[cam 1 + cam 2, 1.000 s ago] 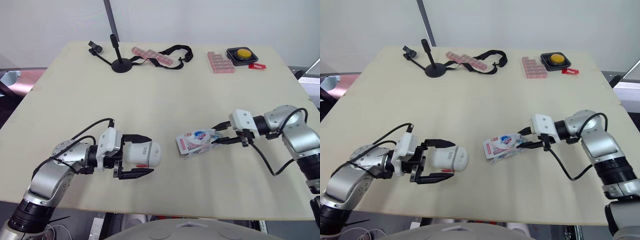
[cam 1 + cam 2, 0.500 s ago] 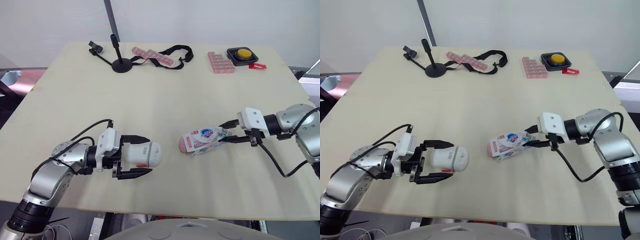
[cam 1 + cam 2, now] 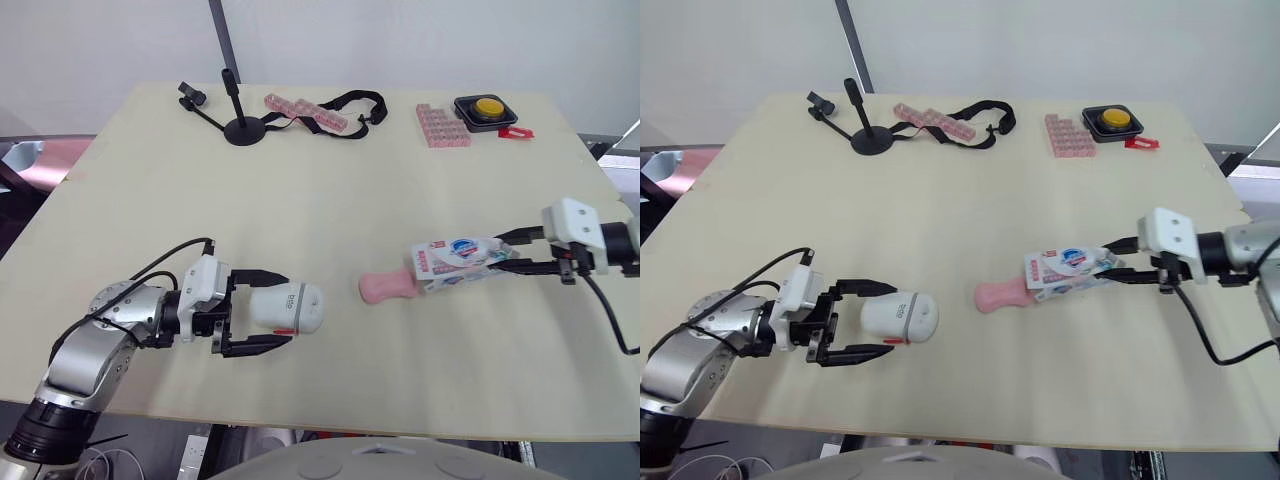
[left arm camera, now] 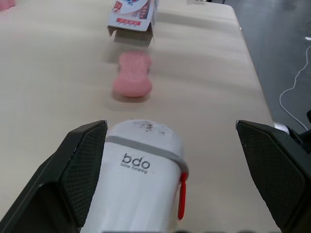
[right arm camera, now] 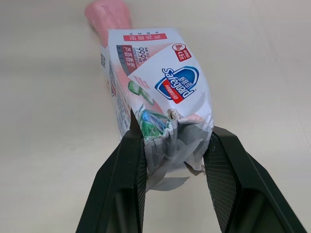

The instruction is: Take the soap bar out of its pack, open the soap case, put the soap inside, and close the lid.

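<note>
Sliding out: the soap bar point(image 3: 385, 288) now lies bare and pink on the table point(image 3: 330, 180), just off the open mouth of the pack point(image 3: 455, 262). A second ago we see it wholly inside.
Pack position: it sits farther to the robot's right than a second ago, with its open end facing the bar. We cannot tell whether the two touch.
Right gripper point(image 3: 497, 254): it is clamped on the crumpled tail of the pack, one finger pressing from each side.
Soap case point(image 3: 287, 308): it is white and lies on its side near the table's front edge, well apart from the bar. Its lid looks closed.
Left gripper point(image 3: 290, 308): its fingers are spread wide, one on each side of the case, and grip nothing. This is much as it was a second ago.
Meaning for task: we judge the first step done. The pack looks empty and can be let go.
Next: we expect the case to need opening, then the bar picking up and carrying over to it.
Risk: the bar looks smooth and rounded, so we think it may slip in a two-finger pinch.
</note>
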